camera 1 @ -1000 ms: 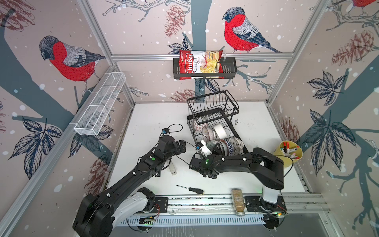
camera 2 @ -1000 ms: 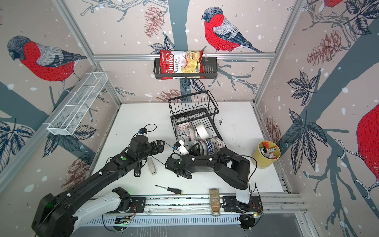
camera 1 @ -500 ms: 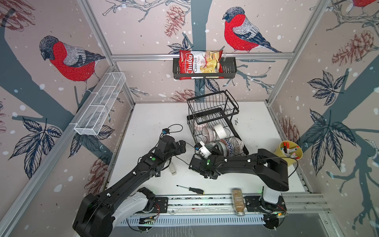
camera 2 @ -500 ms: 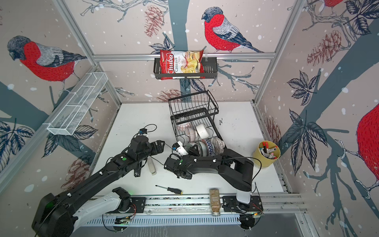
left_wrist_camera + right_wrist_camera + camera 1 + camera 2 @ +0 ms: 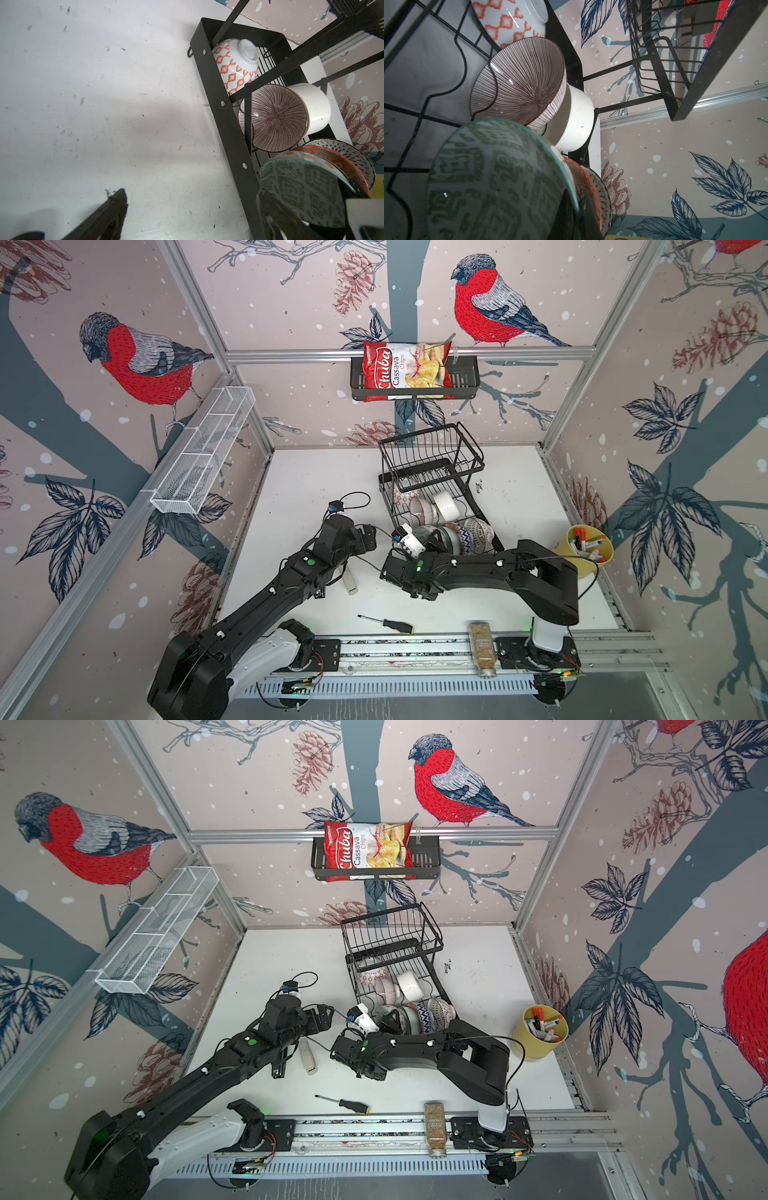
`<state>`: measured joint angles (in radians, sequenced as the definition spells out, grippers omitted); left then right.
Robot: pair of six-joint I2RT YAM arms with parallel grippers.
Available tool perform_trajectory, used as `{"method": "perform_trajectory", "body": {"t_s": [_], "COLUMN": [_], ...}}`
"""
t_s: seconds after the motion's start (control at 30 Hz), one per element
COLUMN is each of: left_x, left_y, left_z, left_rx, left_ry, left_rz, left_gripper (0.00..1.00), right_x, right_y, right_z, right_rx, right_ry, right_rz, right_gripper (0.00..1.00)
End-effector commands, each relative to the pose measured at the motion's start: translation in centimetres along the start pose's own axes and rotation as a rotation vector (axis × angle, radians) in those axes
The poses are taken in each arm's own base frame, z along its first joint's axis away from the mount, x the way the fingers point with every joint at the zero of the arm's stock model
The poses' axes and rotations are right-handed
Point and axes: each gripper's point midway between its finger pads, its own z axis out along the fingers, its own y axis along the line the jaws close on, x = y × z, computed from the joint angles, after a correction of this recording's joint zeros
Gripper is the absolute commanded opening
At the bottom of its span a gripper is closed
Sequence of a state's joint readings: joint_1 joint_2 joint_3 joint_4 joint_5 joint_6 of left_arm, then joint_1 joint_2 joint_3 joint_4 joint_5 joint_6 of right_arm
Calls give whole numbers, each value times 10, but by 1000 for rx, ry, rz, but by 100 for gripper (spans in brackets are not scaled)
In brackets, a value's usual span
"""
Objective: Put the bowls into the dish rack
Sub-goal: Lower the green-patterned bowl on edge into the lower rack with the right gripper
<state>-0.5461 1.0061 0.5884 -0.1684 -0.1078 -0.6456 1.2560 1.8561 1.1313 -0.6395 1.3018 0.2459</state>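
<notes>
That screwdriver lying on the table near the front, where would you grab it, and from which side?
I'd take the small black-handled metal screwdriver by its thick handle, coming straight down from above and closing across it. It lies flat on the white table with bare surface either side, and the thin shaft offers less to hold.

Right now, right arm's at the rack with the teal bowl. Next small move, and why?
Probably open the right gripper and let go. It is shut on the rim of the pale teal bowl, which already seems to stand at the near end of the dish rack, against the orange bowl.
</notes>
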Motion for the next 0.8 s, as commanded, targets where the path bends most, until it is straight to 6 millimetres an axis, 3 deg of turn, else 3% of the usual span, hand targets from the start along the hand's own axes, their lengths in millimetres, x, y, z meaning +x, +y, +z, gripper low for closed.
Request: {"method": "perform_trajectory", "body": {"t_s": [0.0,0.77], "left_x": [-6,-5], "left_y": [-3,-3], "left_z": [1,2], "left_rx": [11,13], "left_ry": [-21,-15], "left_rz": [12,19], "left_gripper": [96,96], "right_x": [0,7], "right_y": [2,55], "right_z": [-1,-20], "right_rx": [-8,-201], "right_ry": [0,34], "right_rz": [-6,-17], "right_gripper": [0,0]}}
